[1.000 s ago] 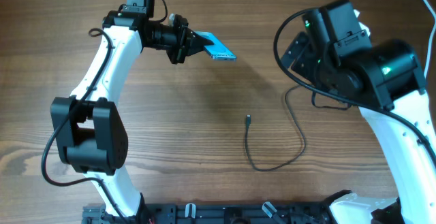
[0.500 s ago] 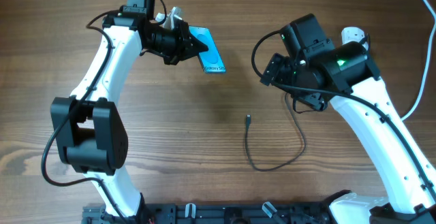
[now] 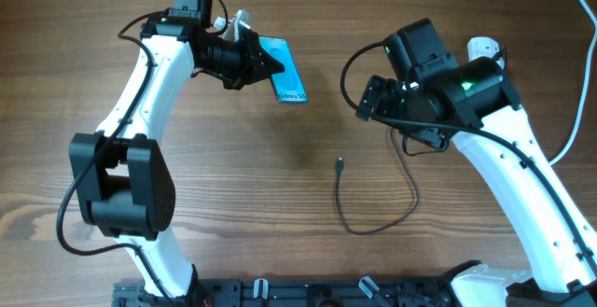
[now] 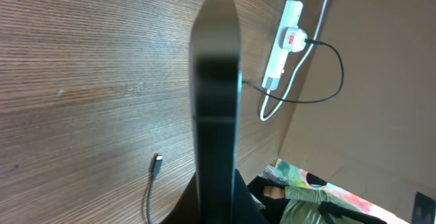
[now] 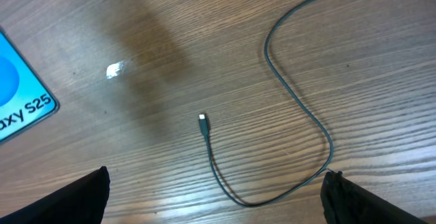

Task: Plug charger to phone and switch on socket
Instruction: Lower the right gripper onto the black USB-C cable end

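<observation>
one phone (image 3: 291, 76), clamped in left gripper (image 3: 270, 67) near the far edge, likely presenting its port; right gripper (image 3: 366, 97) gapes near charger (image 5: 331, 144).

phone (image 3: 287, 70) turned screen-up, right arm (image 3: 446, 85) swung inward

In your left wrist view the phone (image 4: 216, 81) stands edge-on, a blurred dark slab with its screen hidden. Your right wrist view cuts the phone off at the left edge, and the charger (image 5: 300, 108) runs out past the top. Overhead, the right arm (image 3: 438, 74) covers most of the socket (image 3: 482, 44); its switch cannot be made out there.
</observation>
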Available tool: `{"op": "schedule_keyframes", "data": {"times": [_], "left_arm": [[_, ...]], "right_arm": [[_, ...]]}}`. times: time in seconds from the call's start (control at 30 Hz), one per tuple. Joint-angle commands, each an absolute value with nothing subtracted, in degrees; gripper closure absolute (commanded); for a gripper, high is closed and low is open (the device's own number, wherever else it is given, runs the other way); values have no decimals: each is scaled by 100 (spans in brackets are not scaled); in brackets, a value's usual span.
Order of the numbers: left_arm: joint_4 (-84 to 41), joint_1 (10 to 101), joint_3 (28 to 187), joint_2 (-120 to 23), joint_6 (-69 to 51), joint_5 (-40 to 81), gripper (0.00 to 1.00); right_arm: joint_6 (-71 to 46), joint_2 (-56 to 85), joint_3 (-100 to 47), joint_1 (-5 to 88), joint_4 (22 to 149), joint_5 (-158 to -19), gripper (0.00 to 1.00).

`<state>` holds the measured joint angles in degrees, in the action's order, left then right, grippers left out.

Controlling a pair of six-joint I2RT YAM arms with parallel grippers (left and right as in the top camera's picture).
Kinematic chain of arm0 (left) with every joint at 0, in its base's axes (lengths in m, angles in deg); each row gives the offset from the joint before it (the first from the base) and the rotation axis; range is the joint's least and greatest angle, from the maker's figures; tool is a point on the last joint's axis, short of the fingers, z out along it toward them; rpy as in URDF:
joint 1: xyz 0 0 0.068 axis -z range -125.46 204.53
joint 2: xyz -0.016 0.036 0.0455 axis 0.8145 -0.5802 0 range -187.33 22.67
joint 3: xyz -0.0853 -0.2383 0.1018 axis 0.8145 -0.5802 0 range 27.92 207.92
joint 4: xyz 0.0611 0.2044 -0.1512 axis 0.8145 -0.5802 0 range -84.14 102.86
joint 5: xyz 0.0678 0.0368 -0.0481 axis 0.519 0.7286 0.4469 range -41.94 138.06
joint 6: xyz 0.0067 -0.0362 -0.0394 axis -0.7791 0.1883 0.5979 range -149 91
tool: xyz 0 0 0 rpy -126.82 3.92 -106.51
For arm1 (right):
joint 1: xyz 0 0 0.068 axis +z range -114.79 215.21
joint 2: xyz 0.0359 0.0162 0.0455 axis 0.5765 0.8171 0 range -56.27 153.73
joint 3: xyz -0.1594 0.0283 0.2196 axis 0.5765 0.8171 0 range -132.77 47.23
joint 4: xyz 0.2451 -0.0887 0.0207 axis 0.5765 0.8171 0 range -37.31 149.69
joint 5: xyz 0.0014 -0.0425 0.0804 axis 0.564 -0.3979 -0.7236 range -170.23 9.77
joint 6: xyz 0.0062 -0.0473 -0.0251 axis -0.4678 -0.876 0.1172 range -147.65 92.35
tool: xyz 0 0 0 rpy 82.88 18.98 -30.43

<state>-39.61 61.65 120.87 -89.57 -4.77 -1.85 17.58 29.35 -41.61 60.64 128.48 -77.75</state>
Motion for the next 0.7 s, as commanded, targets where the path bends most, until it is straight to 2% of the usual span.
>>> {"op": "schedule_keyframes", "data": {"times": [0.0, 0.2, 0.37, 0.43, 0.5, 0.67], "left_arm": [[-3945, 6154, 12093, -8752, -632, 86, 96], [-3950, 6154, 12093, -8754, -632, 479, 96], [-3948, 6154, 12093, -8758, -632, 529, 96], [-3948, 6154, 12093, -8758, -630, 608, 96], [-3948, 6156, 12093, -8758, -628, 621, 96], [-3945, 6298, 12093, -8758, -628, 770, 96]], "right_arm": [[1572, 2966, -4113, 6075, 12883, -7949, 0], [1290, 2968, -3988, 6075, 12859, -7943, 0], [1306, 3001, -3131, 6075, 12280, -8015, 1], [1253, 3088, -2915, 6077, 12081, -8236, 5], [844, 3370, -2869, 6158, 11998, -8559, 5], [1177, 4179, -2869, 6505, 11886, -8498, 8]]}}
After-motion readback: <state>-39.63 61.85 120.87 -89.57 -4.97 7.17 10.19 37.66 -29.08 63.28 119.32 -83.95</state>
